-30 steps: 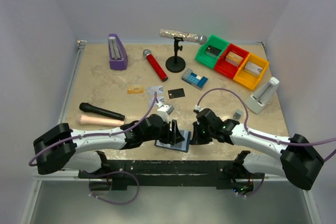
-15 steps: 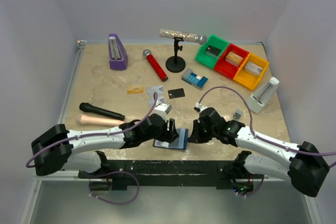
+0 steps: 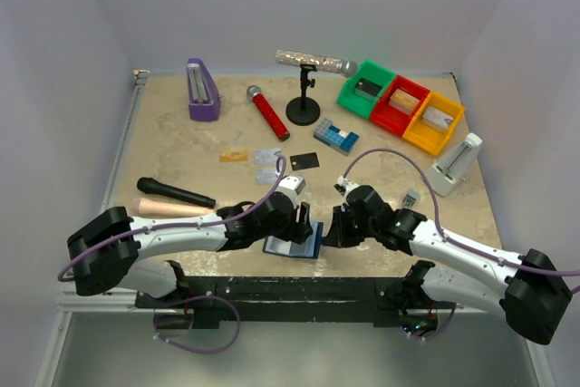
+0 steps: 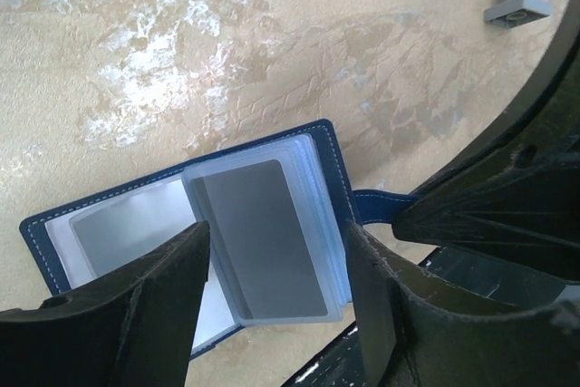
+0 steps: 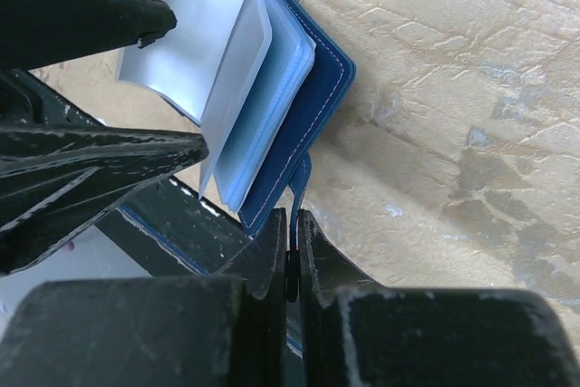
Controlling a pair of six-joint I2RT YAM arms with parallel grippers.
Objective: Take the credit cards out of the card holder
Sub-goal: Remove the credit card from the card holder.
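Note:
The card holder (image 3: 288, 247) lies open near the table's front edge, dark blue with pale clear sleeves (image 4: 272, 224). The top sleeve is empty. My left gripper (image 4: 272, 305) hangs open just above it, its fingers (image 4: 136, 314) standing on either side of the sleeve stack. My right gripper (image 5: 292, 251) is shut on the holder's blue closure tab (image 5: 302, 178) at the holder's right edge (image 5: 304, 97). Further back on the table lie loose credit cards: a gold one (image 3: 234, 155), two silver ones (image 3: 267, 155) and a dark one (image 3: 304, 161).
A black microphone (image 3: 175, 192) and a beige handle (image 3: 172, 209) lie to the left. A red microphone (image 3: 267, 111), a mic stand (image 3: 304, 88), a purple block (image 3: 202, 90), a blue-and-white brick block (image 3: 336, 136), coloured bins (image 3: 401, 106) and a white stand (image 3: 453, 166) sit behind. A black rail (image 3: 290, 289) runs along the front.
My left gripper has shifted slightly over the open holder and its jaws have widened a little. The right gripper keeps its grip on the tab, having risen slightly.

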